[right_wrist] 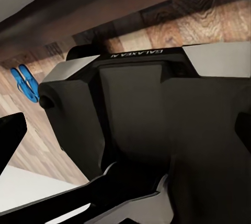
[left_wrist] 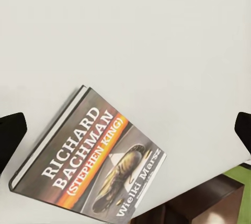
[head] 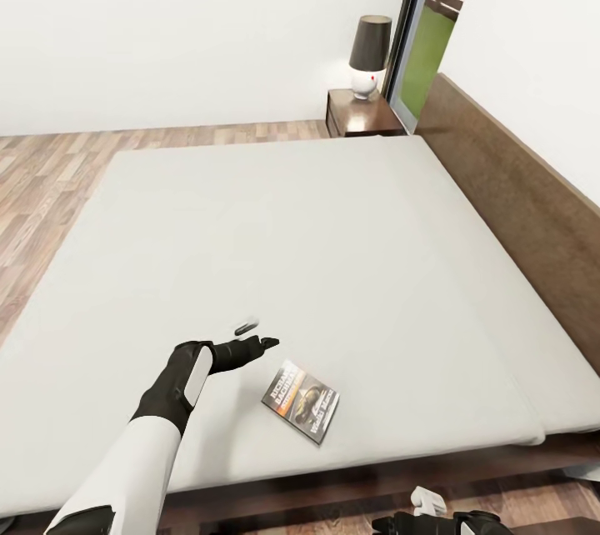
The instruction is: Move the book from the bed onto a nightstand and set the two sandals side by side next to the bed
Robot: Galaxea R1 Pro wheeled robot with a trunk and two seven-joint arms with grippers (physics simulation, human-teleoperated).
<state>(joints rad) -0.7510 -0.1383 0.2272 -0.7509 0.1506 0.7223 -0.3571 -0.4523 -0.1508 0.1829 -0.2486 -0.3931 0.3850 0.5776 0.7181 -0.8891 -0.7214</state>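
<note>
On the bed [head: 292, 218], the book [head: 302, 400] lies just beside the left tool [head: 254, 333], fingers apart.

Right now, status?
Left claw open, above mattress beside book. Book flat on bed, ungrasped. Sandals on floor. Right claw: state unclear.

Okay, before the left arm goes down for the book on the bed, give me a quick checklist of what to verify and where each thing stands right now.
1. Book lies flat on the bed, near its front edge: ok.
2. Left pincer open, fingers apart: ok.
3. Left pincer over the book: not ok, it hovers beside it toward the bed's middle.
4. Nightstand top has free space beside the lamp: ok.
5. Right pincer state: cannot tell.
6. Sandals lie together on the floor: ok.
</note>
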